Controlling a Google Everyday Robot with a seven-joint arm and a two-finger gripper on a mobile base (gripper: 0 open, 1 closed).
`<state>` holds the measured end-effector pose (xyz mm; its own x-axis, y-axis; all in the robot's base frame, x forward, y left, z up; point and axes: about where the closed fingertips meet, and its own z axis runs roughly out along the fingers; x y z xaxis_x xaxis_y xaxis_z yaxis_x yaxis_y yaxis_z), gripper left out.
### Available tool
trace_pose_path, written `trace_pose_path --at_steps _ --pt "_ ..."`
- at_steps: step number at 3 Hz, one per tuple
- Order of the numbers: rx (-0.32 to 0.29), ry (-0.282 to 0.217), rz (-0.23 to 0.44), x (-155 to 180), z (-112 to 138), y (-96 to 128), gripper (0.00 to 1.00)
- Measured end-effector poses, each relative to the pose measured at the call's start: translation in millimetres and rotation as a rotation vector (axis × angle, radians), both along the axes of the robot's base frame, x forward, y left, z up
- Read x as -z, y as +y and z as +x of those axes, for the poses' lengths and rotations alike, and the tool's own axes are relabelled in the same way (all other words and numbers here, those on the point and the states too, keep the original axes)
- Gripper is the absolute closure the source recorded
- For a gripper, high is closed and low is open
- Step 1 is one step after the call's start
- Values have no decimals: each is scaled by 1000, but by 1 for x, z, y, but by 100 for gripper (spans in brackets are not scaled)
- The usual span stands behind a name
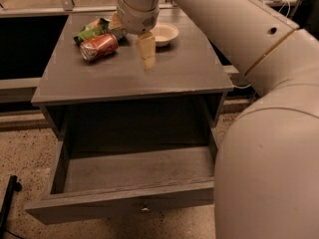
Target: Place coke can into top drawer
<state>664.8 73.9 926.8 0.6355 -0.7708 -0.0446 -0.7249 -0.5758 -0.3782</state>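
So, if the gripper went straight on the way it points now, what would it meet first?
Most likely the cabinet top beneath it. The gripper hangs pointing down, beside the coke can and nearer the camera than the bowl, over neither. Its height above the top is hard to judge.
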Motion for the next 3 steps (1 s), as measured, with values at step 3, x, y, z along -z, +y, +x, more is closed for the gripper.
trace_pose_path --at_steps 3 --pt "-68 -176 46 -13 82 48 36"
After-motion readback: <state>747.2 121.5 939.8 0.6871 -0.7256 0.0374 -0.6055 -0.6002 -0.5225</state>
